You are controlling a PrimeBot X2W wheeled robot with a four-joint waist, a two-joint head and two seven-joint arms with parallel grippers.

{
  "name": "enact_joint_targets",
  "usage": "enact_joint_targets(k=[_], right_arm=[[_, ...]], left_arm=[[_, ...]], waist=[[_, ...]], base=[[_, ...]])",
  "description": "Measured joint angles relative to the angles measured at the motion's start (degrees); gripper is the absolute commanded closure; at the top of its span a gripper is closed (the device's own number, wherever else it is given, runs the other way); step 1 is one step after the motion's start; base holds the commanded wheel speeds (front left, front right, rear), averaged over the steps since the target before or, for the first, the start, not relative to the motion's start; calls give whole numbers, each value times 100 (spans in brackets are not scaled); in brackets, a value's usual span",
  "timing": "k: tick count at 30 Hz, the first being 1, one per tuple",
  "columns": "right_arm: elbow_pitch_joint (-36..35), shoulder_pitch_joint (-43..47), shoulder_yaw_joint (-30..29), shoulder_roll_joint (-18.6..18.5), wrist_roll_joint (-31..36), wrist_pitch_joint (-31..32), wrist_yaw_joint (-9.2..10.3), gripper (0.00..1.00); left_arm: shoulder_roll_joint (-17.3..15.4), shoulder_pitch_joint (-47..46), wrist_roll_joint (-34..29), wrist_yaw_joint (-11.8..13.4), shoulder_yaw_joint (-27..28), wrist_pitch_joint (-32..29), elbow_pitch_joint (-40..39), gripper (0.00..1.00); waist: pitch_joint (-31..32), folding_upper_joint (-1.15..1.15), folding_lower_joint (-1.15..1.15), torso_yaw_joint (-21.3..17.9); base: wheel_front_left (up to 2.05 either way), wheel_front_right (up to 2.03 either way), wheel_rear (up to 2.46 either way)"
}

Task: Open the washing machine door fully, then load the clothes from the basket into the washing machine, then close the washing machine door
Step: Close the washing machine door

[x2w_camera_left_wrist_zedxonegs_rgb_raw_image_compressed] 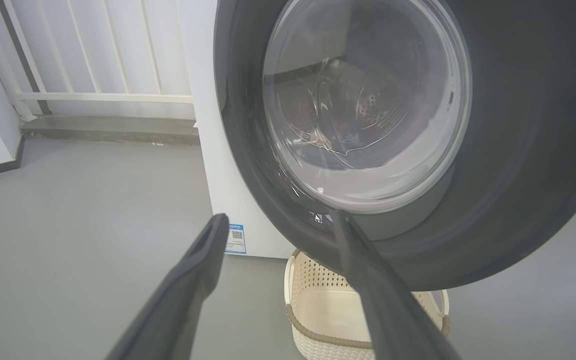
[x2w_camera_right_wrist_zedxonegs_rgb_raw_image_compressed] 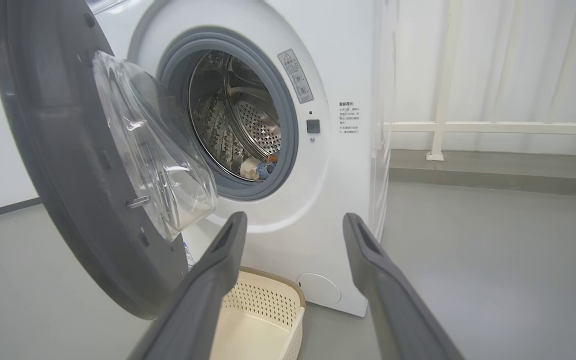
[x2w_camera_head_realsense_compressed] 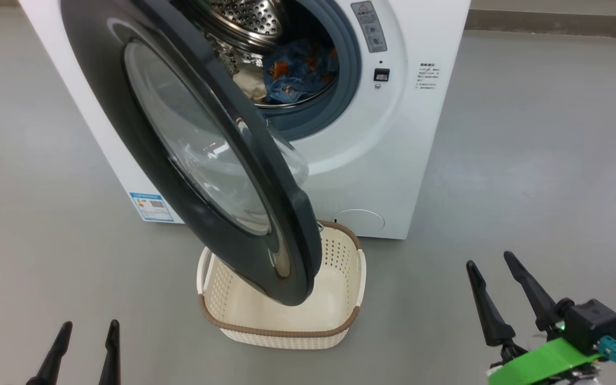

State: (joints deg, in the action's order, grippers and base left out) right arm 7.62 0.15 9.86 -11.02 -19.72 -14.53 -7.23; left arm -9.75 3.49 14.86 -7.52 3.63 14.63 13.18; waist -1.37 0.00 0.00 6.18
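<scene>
The clothes [x2w_camera_head_realsense_compressed: 300, 72] lie in the drum [x2w_camera_head_realsense_compressed: 249, 21] of the washing machine [x2w_camera_head_realsense_compressed: 393, 160] and the basket [x2w_camera_head_realsense_compressed: 281, 332] in front looks empty, so I judge the closing step is in hand. The washing machine door [x2w_camera_head_realsense_compressed: 190, 144] stands half open above the basket. The left gripper [x2w_camera_head_realsense_compressed: 91, 323] and the right gripper [x2w_camera_head_realsense_compressed: 487, 259] are spread wide and hold nothing. The next move calls for a push on the door's outer face until it latches

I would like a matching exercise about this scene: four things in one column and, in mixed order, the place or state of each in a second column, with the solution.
Column one
1. washing machine door
2. clothes
3. basket
4. right hand

Column two
a. on the floor
b. fingers apart, holding nothing
c. inside the drum
d. swung partly open

Pairs: 1-d, 2-c, 3-a, 4-b
</scene>
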Motion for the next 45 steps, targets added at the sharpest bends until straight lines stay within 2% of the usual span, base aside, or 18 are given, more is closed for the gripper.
enact_joint_targets(k=[1,2,3,10,15,22,27,36,45], right_arm=[[0,0,0,0,0,0,0,56],[43,-75,47,0,-8,0,0,86],[82,-148,93,3,-33,0,0,100],[516,-734,263,38,-171,0,0,100],[578,-1024,330,49,-199,0,0,100],[555,-1605,506,33,-210,0,0,100],[232,-2137,724,15,-224,-1,0,100],[-657,-2939,1412,67,-223,-20,0,100],[-550,-2909,2504,220,-270,-20,0,100]], left_arm=[[0,0,0,0,0,0,0,0],[5,0,-4,0,0,0,0,0],[20,-1,-13,0,2,0,0,0],[157,-9,-86,0,-114,0,27,0],[182,-10,-87,0,-141,0,44,0],[198,-13,-87,0,-158,0,44,0],[202,-37,-87,0,-162,0,42,0],[245,-75,-93,0,-218,0,-14,0],[358,-92,-93,0,-257,0,-38,0]], waist=[[0,0,0,0],[-5,0,0,21],[-11,0,0,46],[-24,0,0,290],[3,0,0,424],[45,0,0,618],[74,0,0,707],[143,0,0,895],[141,0,0,1106]], base=[[0,0,0],[0,0,0],[0,0,0],[0,0,0],[0,0,0],[0,0,0],[0,0,0],[0,0,0],[0,0,0]])
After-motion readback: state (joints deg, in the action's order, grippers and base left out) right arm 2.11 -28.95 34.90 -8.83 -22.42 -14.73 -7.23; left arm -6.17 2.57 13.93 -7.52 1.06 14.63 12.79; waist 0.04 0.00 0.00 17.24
